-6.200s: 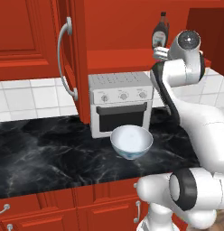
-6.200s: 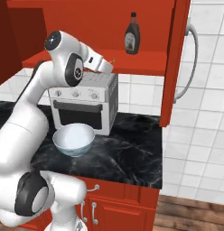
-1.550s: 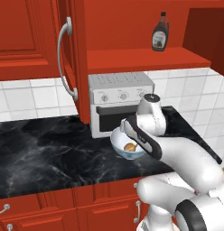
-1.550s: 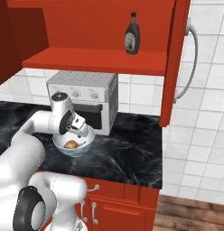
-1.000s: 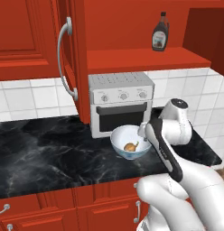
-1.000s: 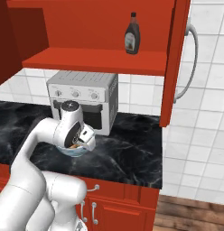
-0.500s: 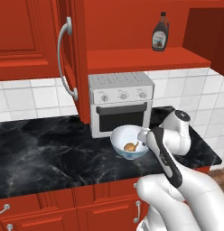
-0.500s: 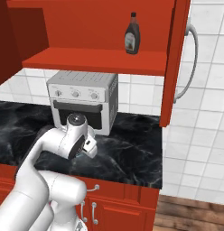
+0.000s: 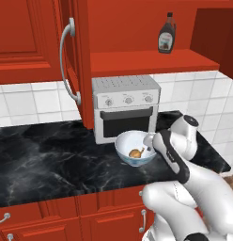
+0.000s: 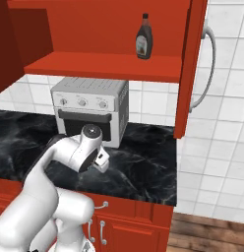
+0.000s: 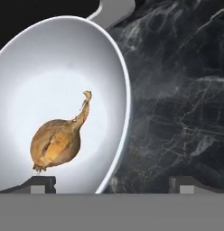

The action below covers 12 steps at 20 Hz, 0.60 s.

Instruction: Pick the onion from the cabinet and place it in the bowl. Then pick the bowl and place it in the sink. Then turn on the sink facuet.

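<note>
Onion [image 11: 56, 145] lies inside the bowl [image 11: 50, 58], stem tail pointing toward 1 o'clock in the hand view, so by my reading the first step is finished and picking up the bowl is the step in hand. The bowl stands on the black marble tabletop [image 9: 48, 155], just in front of the toaster oven [image 9: 125, 106]. The tool [image 11: 111, 182] sits low at the bowl's rim, at about 3 o'clock of the bowl in the left base view. Its jaws stand apart and clamp nothing: one fingertip [image 11: 41, 183] shows inside the bowl near the onion, the other over the tabletop outside, so the rim appears to run between them. The next move probably calls for closing on that rim wall squarely, then lifting level so the onion does not roll out.
</note>
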### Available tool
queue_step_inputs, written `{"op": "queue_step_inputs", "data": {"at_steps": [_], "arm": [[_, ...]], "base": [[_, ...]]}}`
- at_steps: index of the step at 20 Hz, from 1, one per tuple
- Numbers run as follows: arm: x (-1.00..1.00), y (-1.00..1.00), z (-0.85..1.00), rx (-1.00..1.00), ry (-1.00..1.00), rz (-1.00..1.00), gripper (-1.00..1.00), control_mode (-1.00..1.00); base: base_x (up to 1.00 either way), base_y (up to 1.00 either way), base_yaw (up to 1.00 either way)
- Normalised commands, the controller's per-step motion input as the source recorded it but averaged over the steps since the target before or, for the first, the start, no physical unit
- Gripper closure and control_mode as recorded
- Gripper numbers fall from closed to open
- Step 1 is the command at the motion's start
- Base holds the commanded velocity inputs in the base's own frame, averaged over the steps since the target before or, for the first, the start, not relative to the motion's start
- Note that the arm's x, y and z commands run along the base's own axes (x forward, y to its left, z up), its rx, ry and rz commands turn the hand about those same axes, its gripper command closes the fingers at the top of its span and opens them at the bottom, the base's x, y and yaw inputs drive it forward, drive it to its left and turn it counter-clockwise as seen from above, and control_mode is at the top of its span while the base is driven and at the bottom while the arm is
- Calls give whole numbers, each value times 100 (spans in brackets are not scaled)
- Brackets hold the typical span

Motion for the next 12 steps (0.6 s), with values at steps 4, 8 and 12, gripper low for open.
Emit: {"op": "queue_step_inputs", "data": {"at_steps": [4,8,12], "arm": [[18,0,-36,4,2,0,-100,-100],[15,1,-37,2,2,0,-100,-100],[8,0,-33,3,0,0,-100,-100]], "base": [[0,0,0],[0,0,0],[0,0,0]]}}
